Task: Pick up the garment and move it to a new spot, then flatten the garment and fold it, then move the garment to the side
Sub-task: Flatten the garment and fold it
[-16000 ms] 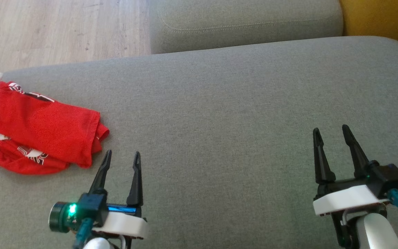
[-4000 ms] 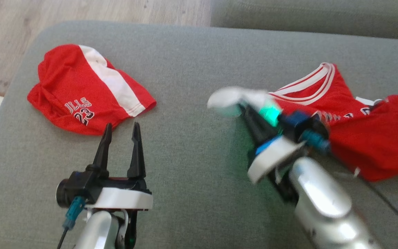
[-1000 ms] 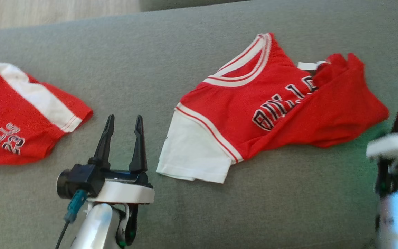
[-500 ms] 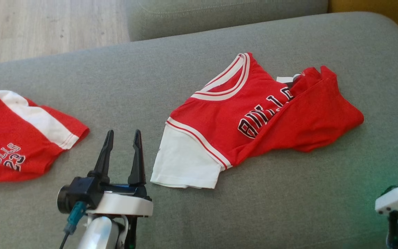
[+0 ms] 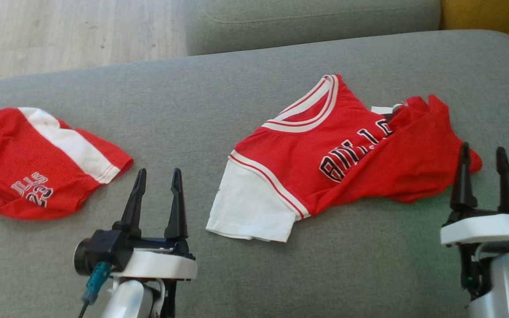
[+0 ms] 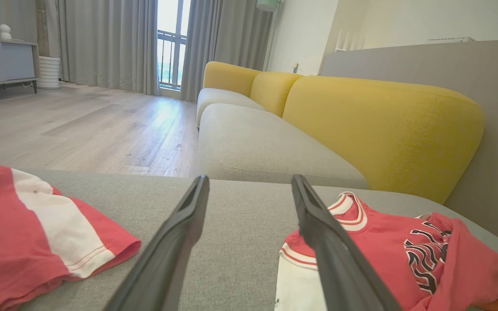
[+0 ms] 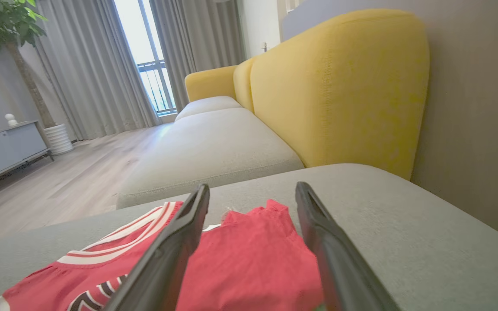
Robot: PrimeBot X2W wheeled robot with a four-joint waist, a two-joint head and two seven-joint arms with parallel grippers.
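Grey sofa seat [image 5: 254, 97] stretches out under and ahead of the left hand [image 5: 158, 172] and the right hand [image 5: 482, 148]. Pale wooden floor [image 5: 60, 35] lies beyond their fingertips, and a yellow backrest [image 6: 383, 125] rises off to the right.

The red Bulls jersey [image 5: 347, 163] lies rumpled ahead of the right hand and to its left. Its lower half is doubled over part of the lettering. Its white sleeve [image 5: 250, 212] stops just to the right of the left hand's fingertips.

To the left of the left hand, near but apart from it, the red shorts [image 5: 29, 168] lie crumpled, showing a white stripe and the number 23.

The left hand's fingers are spread and empty, over bare cushion between the two garments. The right hand's fingers are spread and empty too, with their tips at the jersey's right edge. I cannot tell whether they touch the cloth.
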